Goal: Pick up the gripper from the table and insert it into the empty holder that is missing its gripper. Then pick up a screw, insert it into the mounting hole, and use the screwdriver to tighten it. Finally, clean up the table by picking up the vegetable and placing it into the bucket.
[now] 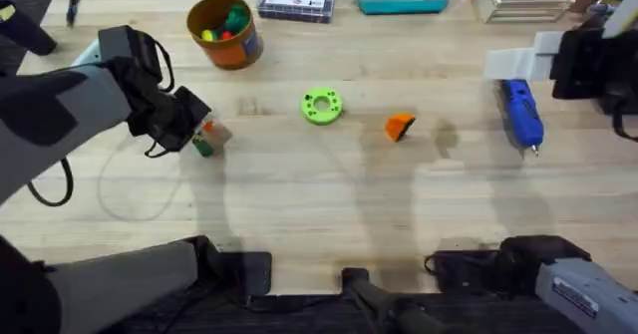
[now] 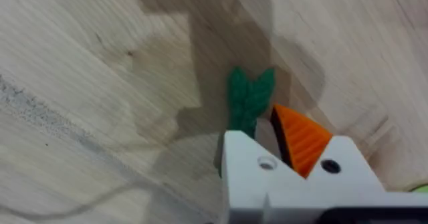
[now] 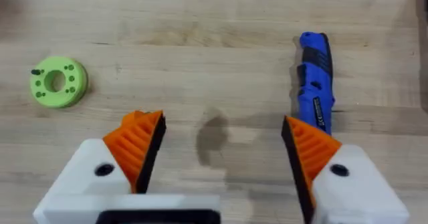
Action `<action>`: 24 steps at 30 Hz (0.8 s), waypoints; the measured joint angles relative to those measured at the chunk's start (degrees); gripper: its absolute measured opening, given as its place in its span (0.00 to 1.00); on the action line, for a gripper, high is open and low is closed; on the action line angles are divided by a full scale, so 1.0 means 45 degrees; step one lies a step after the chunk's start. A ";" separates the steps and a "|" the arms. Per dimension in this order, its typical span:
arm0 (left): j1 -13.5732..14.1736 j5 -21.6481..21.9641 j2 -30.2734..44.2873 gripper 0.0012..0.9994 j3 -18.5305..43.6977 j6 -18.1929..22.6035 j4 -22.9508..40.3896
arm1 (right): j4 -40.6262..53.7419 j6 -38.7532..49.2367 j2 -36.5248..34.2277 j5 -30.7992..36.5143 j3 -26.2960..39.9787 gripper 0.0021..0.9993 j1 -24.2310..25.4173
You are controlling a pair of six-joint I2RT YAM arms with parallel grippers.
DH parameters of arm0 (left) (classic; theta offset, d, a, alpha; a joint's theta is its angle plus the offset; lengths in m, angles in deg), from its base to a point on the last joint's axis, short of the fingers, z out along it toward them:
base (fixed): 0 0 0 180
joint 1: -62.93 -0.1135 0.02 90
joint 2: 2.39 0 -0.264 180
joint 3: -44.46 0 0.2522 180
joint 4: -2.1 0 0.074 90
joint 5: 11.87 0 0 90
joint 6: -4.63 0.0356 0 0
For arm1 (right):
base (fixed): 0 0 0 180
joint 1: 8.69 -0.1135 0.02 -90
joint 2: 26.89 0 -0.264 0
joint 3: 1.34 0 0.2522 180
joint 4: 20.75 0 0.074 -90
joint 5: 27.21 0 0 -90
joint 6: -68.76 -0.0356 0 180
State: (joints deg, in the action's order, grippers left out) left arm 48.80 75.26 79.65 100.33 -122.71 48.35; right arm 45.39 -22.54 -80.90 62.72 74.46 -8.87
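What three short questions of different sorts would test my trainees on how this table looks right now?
1. Short answer: which arm's tool is at the vegetable?
2. Multiple choice: in the overhead view, what lies on the table between the green ring and the screwdriver? A) the bucket B) the small orange piece C) the vegetable
3. True or false: the right tool is open, with bare table between its orange pads.

Key: 1. The left tool. 2. B. 3. True.
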 joint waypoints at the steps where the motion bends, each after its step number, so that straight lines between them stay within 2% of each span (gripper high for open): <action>1: 0.0000 -0.0005 0.0002 0.01 0.0000 -0.0002 -0.0005 | 0.0000 0.0000 0.0003 0.0000 0.0000 0.99 0.0000; 8: 0.0000 -0.0005 0.0000 0.02 0.0000 0.0002 0.0000 | 0.0033 0.0000 0.0003 0.0000 0.0000 0.99 0.0000; 9: 0.0000 0.0050 0.0000 0.11 0.0000 0.0082 0.0025 | 0.0039 0.0000 0.0003 0.0000 0.0000 0.99 0.0000; 14: -0.0180 0.0534 0.0017 0.91 -0.0102 0.0107 0.0364 | 0.0078 0.0000 0.0003 0.0000 0.0000 0.99 0.0000; 15: -0.0180 0.0487 0.0028 0.96 -0.0106 0.0131 0.0432 | 0.0083 0.0000 0.0002 0.0000 0.0000 0.99 0.0000; 20: -0.0147 0.0118 -0.0057 0.99 -0.0058 0.0493 0.0801 | 0.0083 0.0000 0.0003 0.0000 0.0000 0.99 0.0000; 24: 0.0017 -0.0580 -0.0927 0.99 -0.0058 0.1167 0.0921 | 0.0083 0.0000 0.0003 0.0000 0.0000 0.99 0.0000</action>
State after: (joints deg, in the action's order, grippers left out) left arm 48.87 72.65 75.48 100.07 -117.46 52.49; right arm 45.76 -22.54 -80.88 62.72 74.46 -8.87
